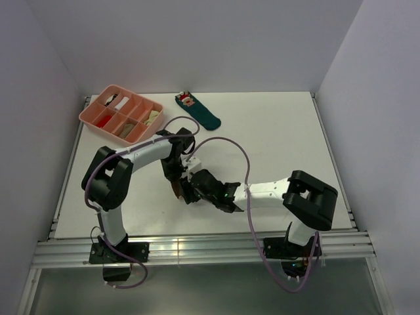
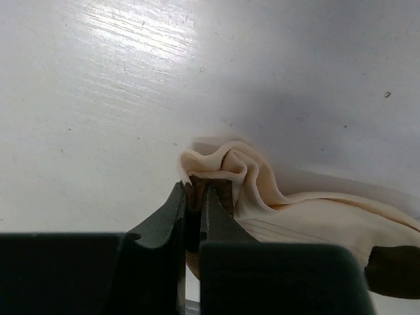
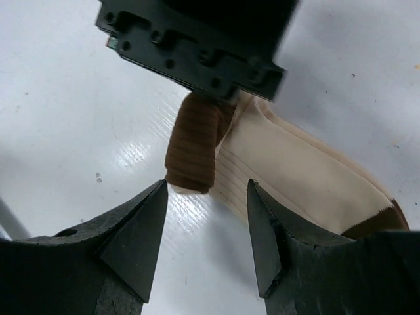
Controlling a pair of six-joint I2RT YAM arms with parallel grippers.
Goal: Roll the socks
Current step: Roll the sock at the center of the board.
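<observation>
left end effector (image 2: 195, 195) clamped on the bunched edge of the socks (image 3: 289, 170), mid-surface (image 1: 275, 131) close in front of the arms, right end effector (image 3: 208, 197) apart at the brown rolled end; I'd pin firmly, roll tight and even.

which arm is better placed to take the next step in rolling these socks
Right, probably. The right fingers are open, lined up on the brown rolled end, free to grab it. The left fingers are shut on the bunched cream sock, pinning it down.
</observation>
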